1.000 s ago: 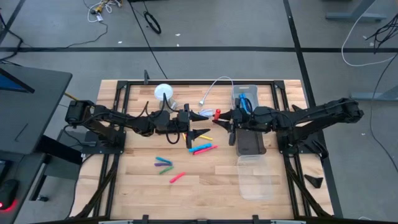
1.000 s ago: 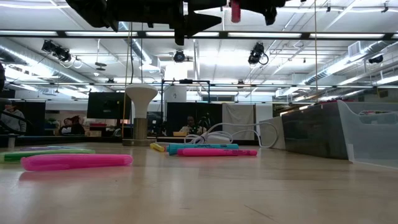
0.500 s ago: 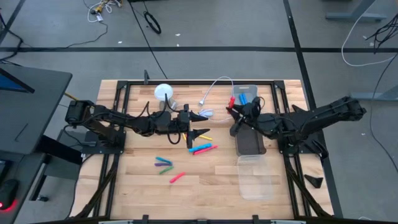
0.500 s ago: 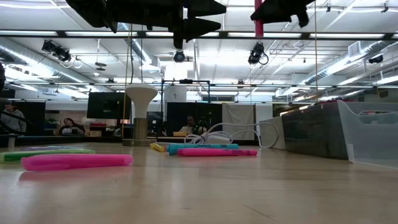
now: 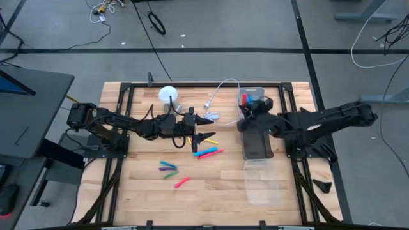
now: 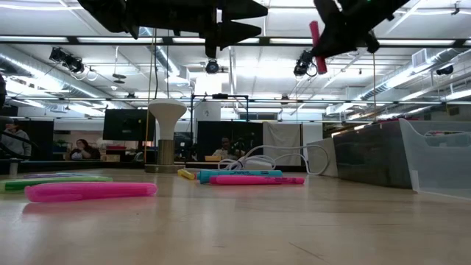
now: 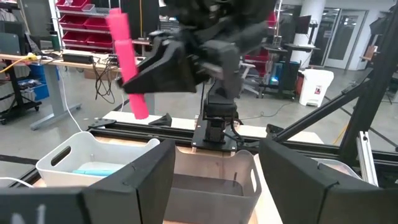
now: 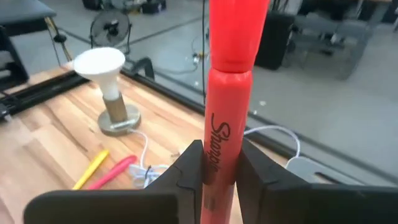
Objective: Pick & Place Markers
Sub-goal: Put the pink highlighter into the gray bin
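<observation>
My right gripper (image 5: 245, 110) is shut on a red marker (image 5: 243, 99) and hangs high above the left rim of the far clear bin (image 5: 254, 91). In the low view the marker (image 6: 316, 46) is tilted. My left gripper (image 5: 209, 126) is open in the air over the table's middle. Below and near it, several markers lie flat on the wood: a yellow one (image 5: 211, 142), a blue and pink pair (image 5: 208, 153), a green, purple and blue group (image 5: 168, 168), and a pink one (image 5: 182, 183). Blue markers (image 5: 251, 101) lie inside the far bin. My right gripper pinches the red marker by the lower part of its barrel (image 8: 221, 152) between its two fingers (image 8: 189, 168), which lie across it. The capped end (image 8: 236, 31) sticks out past the fingertips. The marker is lifted clear of everything, tilted in the low view.
A dark bin (image 5: 257, 145) and a second clear bin (image 5: 264, 184) stand in a row toward the near edge. A white cable (image 5: 219, 89) and a white funnel-shaped stand (image 5: 167, 94) are at the far side. The black frame rail (image 5: 192, 84) borders the table.
My right gripper has carried the red marker toward the table's right and far edge, from beside my left gripper to above the far clear bin. The marker has tipped from upright to tilted. My left arm has kept still.
</observation>
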